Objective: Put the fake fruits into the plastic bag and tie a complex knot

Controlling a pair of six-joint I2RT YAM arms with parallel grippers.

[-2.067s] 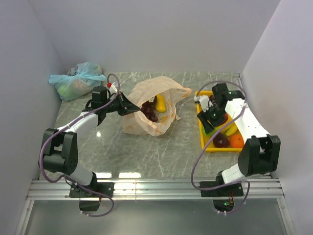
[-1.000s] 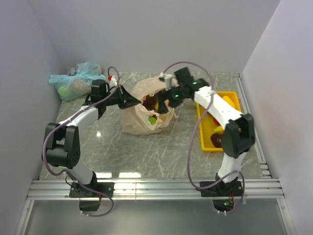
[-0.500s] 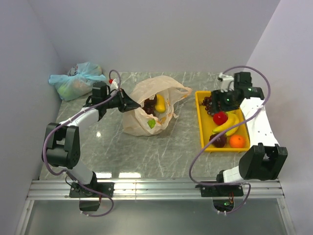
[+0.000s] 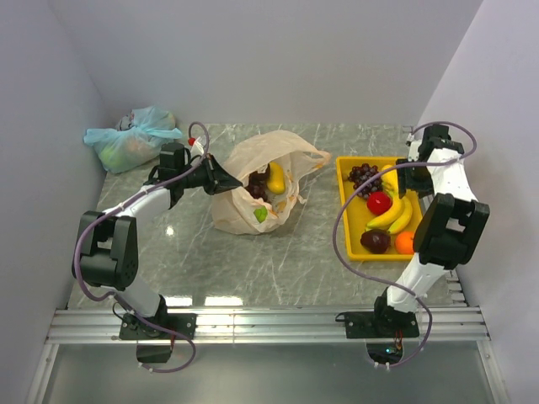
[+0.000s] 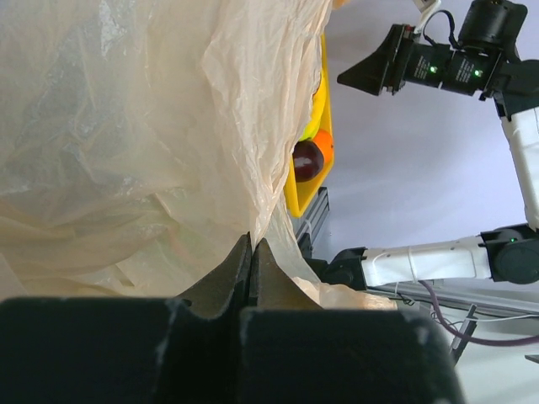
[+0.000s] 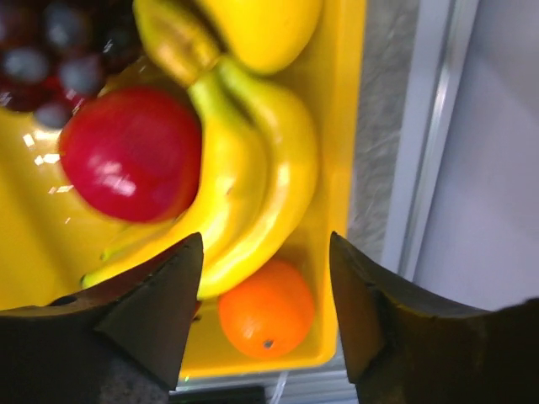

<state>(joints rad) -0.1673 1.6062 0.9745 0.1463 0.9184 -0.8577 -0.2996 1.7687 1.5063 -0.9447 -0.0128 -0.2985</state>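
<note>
**Bagging partway done; knot not begun**

Top cam: the plastic bag (image 4: 290, 160) lies mid-table w/ its mouth open. The left gripper (image 4: 221, 179) is at the bag's left rim, holding that edge up. Three pcs show inside: a plump yellow fruit (image 4: 275, 177), a dark grape-like cluster (image 4: 255, 187) and a green apple (image 4: 262, 213) nearest the arms. Right of the bag and well apart, the yellow tray (image 4: 344, 220) holds purple grapes (image 4: 364, 175) at its far end. In front of those come a red fruit (image 4: 379, 202) and a banana pair (image 4: 392, 215), then a maroon fruit (image 4: 376, 241) and an orange (image 4: 405, 242) at the near end. The right gripper (image 4: 411, 181) hangs over the tray's far-right part; its jaws can't be read from this cam. A pale blue-green bag (image 4: 135, 135) sits tied in the far-left corner.

Left wrist cam: jaws pinched tight on a fold of the peach film, tips meeting. The film fans up and away from them. Past the bag's edge, the tray's near end shows w/ the maroon fruit and orange. The bag's contents are hidden here.

Right wrist cam: jaws part open w/ nothing btwn them, above the tray. Below are the red fruit at left, the banana pair mid-frame, the orange at the near end and the grapes blurred in a corner. One more yellow piece sits at the far edge.

Judgement: approx. a third of the loading is done, and at least five pcs wait in the tray. No tie shows on the peach bag, so gathering the handles and the whole knot are left.
</note>
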